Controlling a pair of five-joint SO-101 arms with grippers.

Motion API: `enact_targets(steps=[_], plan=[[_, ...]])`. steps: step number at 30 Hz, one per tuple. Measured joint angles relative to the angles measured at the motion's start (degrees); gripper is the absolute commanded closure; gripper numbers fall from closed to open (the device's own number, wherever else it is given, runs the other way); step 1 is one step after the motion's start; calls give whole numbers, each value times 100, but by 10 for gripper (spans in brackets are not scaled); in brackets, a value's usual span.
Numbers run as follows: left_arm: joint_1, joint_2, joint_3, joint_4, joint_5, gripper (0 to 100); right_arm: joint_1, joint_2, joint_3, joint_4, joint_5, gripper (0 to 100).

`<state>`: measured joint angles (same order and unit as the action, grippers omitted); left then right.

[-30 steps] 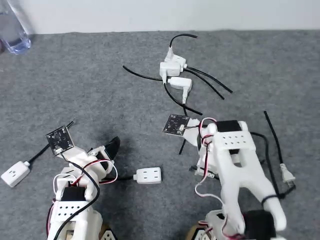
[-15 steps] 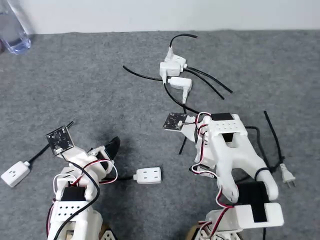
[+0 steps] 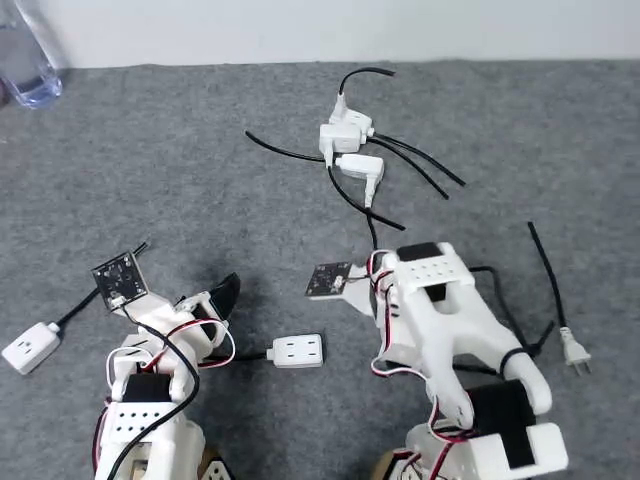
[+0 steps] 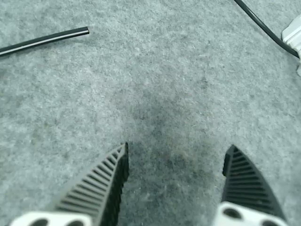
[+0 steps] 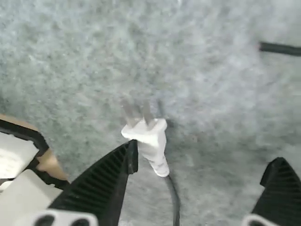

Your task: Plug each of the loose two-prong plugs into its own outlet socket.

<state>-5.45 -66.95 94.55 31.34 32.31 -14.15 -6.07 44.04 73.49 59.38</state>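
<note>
Much done, seemingly: right claw (image 5: 204, 155) spread wide astride a loose white two-prong plug (image 5: 148, 135) lying ungrasped on the worktop (image 3: 150, 150); left claw (image 4: 178, 148) likewise released, empty, with a vacant outlet socket (image 3: 297, 350) nearby.

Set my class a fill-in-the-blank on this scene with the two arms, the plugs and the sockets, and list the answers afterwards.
1. The white plug lying near the right gripper has ___ prongs.
2. The left gripper hangs ___ over bare grey carpet.
3. In the high view, the outlet socket between the two arms is joined to a ___ cable.

Missing words: two; open; black
</note>
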Motion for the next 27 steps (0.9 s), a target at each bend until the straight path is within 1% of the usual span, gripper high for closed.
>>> enact_targets(steps=[7,12,16,23,27], plan=[[0,0,0,0,0,694,-35,-105,18,18,-26,597],[0,0,0,0,0,694,-176,-422,-44,422,-35,597],[0,0,0,0,0,694,-158,-589,-44,510,-26,597],[0,0,0,0,0,694,-167,-624,448,510,519,598],[0,0,0,0,0,694,97,-633,519,484,905,599]])
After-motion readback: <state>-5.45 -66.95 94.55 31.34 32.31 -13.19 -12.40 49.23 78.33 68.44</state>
